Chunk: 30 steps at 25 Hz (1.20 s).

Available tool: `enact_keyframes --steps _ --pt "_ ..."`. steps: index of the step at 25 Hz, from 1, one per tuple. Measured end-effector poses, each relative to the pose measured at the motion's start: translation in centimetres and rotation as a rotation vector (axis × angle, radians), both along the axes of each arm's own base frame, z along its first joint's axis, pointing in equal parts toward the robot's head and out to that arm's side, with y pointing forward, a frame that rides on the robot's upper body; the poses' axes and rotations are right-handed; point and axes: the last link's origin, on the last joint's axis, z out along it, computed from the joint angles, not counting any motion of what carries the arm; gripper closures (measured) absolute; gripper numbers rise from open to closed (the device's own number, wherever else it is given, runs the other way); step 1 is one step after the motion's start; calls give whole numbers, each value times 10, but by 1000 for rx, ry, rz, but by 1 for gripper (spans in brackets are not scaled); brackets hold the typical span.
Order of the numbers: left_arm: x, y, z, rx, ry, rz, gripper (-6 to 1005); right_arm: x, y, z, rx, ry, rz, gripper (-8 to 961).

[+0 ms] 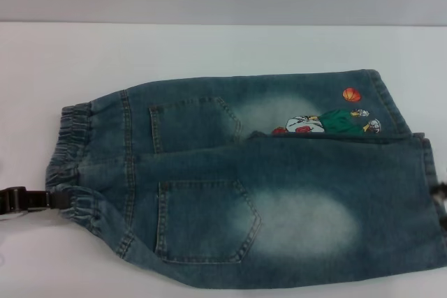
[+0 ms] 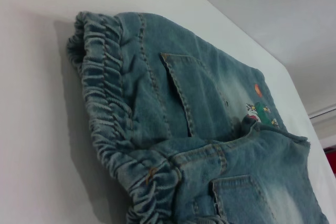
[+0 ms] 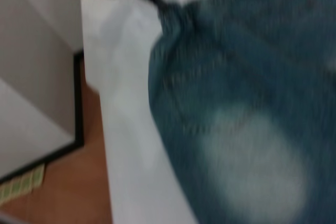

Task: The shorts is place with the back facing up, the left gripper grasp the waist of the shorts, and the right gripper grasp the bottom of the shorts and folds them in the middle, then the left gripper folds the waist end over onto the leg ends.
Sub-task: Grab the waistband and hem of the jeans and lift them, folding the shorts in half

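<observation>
**Inspector:** Two grippers are positioned, one at each end of the shorts (image 1: 244,186). The garment lies back up on the white table (image 1: 209,47), both patch pockets showing, waist toward the robot's left and hems toward its right.

**Clerk:** And the left gripper (image 1: 61,201)?

**Inspector:** Its tip sits at the near corner of the waist of the shorts (image 1: 70,158) and appears clenched on the elastic band. The left wrist view confirms the band is lifted and bunched there.

**Clerk:** The right gripper (image 1: 441,197)?

**Inspector:** Barely visible at the head view's right edge, against the bottom of the shorts (image 1: 426,172). It is open, not clamped.

**Clerk:** Reason for the arrangement?

**Inspector:** In my judgement, holding both ends along the near side would let that half swing over as one panel. The near leg already rides slightly over the far leg beside the cartoon print (image 1: 328,122), suggesting the lengthwise fold is just beginning.
</observation>
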Motion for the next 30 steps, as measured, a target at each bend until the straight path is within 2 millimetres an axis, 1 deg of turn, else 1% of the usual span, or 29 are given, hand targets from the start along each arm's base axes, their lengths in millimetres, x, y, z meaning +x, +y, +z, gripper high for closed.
enact_keyframes --steps 5,15,23,30 --pt "-1 1 -1 2 0 6 936 12 -10 -12 -76 -100 -55 402" --pt "1 3 0 8 -5 14 928 37 -10 -20 -57 -312 -161 401" --pt "1 5 0 9 -3 14 921 44 -9 -28 -70 -425 -182 402" --pt "1 5 1 8 -2 15 916 43 -9 -32 -79 -447 -177 401"
